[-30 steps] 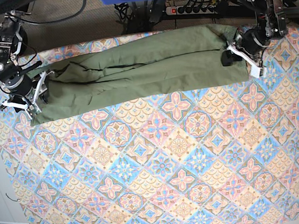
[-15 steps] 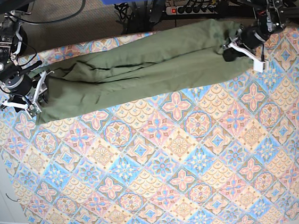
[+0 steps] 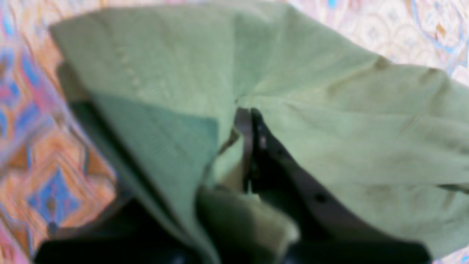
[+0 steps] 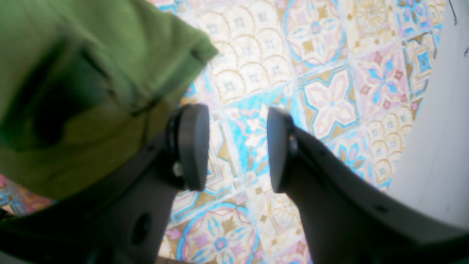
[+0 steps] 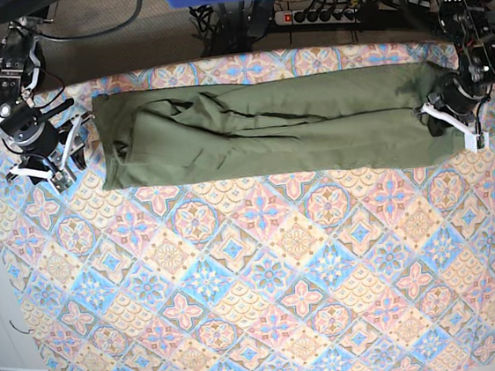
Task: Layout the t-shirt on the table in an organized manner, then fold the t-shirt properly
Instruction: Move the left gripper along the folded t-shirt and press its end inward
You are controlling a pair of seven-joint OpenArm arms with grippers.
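Now that the shirt (image 5: 268,128) has slid toward the left arm's side, it lies as one long folded band across the far part of the table (image 5: 269,307). A second ago its other end sat right under the right claw; that end has since pulled clear and lies just beside it. The band looks straighter and tauter than half a second ago, though creases still run through its middle.

- Left claw (image 5: 450,120): a second ago it stood apart over the shirt's end. It has closed and is now clamped on the cloth. The left wrist view shows its fingers (image 3: 253,146) pressed together with green fabric bunched round them. It has drawn that end outward, close to the table's edge.
- Right claw (image 4: 238,146): apart, nothing between the pads, only patterned table below. The shirt edge hangs beside one pad. In the base view it sits just off the shirt's end (image 5: 54,157), unchanged in spread over the last second.

Reading: only one end is held, so the pull dragged the whole shirt rather than stretching it. Layout is not finished; the shirt is doubled lengthwise, sleeves not spread. My guess is the right claw needs to retake its end before any flattening works.
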